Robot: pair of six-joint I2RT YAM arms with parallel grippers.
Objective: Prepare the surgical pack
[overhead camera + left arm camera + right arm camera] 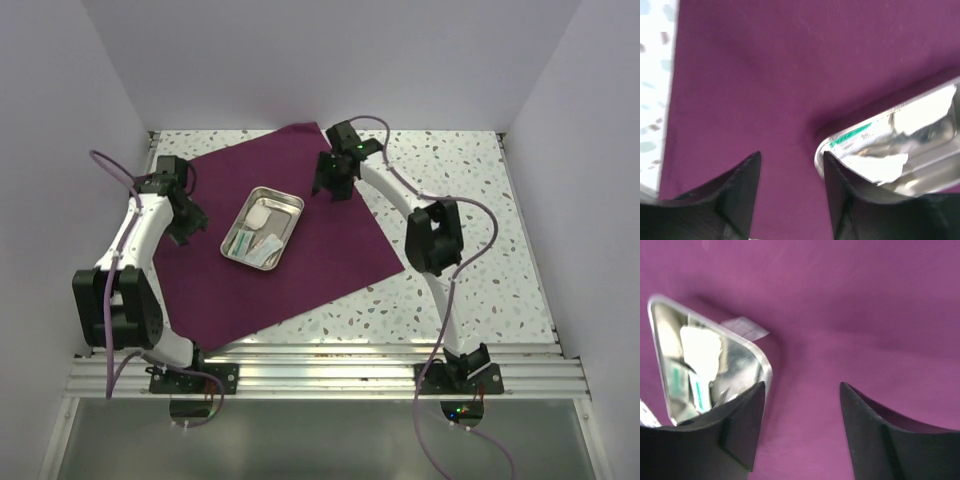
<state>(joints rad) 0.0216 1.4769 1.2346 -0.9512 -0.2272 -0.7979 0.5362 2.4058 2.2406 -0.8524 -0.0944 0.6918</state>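
Note:
A dark purple cloth (300, 270) lies flat and unfolded on the speckled table. A shiny steel tray (263, 227) sits near its middle, holding white gauze (256, 215) and small packets (262, 248). My left gripper (190, 222) hovers over the cloth just left of the tray, open and empty; its wrist view shows the tray's corner (880, 150) beside the right finger. My right gripper (332, 187) hovers over the cloth right of the tray's far corner, open and empty; its wrist view shows the tray (710, 365) by the left finger.
The speckled table (470, 250) is bare to the right of the cloth. White walls enclose the left, back and right sides. An aluminium rail (320, 370) runs along the near edge, where both arm bases are bolted.

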